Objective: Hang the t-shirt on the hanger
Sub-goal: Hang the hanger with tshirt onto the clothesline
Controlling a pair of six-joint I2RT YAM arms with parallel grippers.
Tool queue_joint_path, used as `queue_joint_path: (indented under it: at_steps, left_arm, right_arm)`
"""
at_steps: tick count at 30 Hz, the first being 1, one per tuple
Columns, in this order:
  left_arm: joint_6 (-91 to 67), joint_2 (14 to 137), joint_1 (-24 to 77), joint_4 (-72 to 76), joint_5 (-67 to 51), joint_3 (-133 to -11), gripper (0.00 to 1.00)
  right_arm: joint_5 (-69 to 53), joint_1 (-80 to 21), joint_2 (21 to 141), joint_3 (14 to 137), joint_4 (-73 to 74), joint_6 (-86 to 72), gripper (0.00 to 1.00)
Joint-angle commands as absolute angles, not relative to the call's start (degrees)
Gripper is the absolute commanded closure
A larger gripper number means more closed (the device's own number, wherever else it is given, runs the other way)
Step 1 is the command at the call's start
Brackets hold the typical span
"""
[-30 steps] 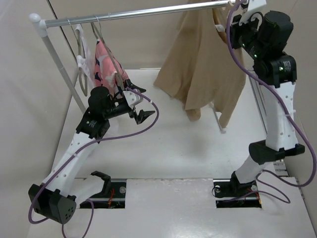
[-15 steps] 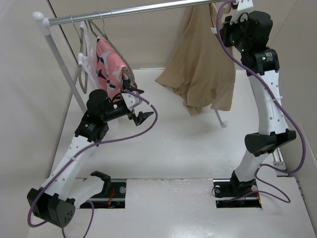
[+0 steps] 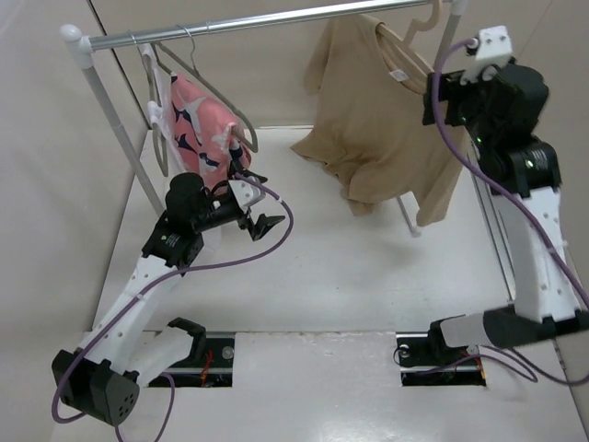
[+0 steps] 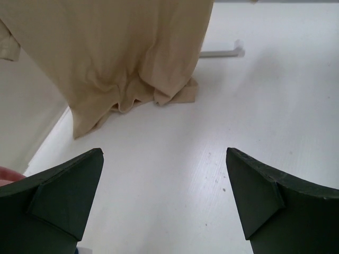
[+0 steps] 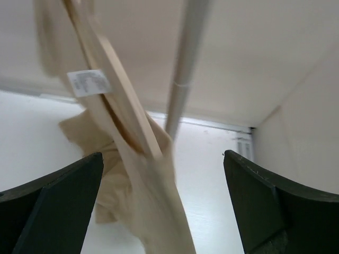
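Note:
The tan t-shirt (image 3: 368,120) hangs on the cream hanger (image 3: 398,63), whose hook (image 3: 427,15) sits over the metal rail (image 3: 267,22). The shirt's hem bunches on the table in the left wrist view (image 4: 159,95). My right gripper (image 3: 431,99) stands open just right of the shirt's shoulder, holding nothing. In the right wrist view the hanger arm (image 5: 114,95) and shirt (image 5: 143,206) pass between the open fingers (image 5: 163,154), blurred. My left gripper (image 3: 259,197) is open and low at the left, facing the shirt (image 4: 116,47) across bare table (image 4: 164,151).
A pink patterned garment (image 3: 202,124) and thin grey hangers (image 3: 184,64) hang at the rail's left end, just above my left arm. The rack's right upright (image 5: 185,69) stands close behind the shirt, its foot (image 4: 222,52) on the table. Walls close in on both sides.
My right gripper has opened and let go of the hanger, then dropped back down and to the right. The t-shirt now hangs from the rail on its own.

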State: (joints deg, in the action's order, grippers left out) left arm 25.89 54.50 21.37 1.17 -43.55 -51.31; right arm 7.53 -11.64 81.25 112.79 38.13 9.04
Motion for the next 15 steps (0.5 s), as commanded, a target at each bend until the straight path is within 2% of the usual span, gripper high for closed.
queue_joint_path:
  at_steps: [1, 8, 11, 15]
  left_arm:
    - [26.98, 53.26, 21.45, 2.37, -42.55, -48.35, 0.00]
    - [18.02, 49.49, 21.45, 9.56, -31.23, -35.44, 0.00]
    - [16.71, 45.37, 21.45, 16.31, -24.21, -27.62, 0.00]
    - [14.42, 43.15, 21.45, 23.89, -15.41, -19.79, 0.00]
  right_arm:
    - [17.47, -11.25, 69.28, 109.26, 33.76, 11.15, 0.00]
    - [14.87, -12.57, 50.47, 87.66, 30.76, 11.53, 0.00]
    - [12.14, -12.57, 45.10, 72.81, 30.76, 4.68, 0.00]
    - [1.62, -12.57, 42.28, 52.16, 27.52, -7.19, 0.00]
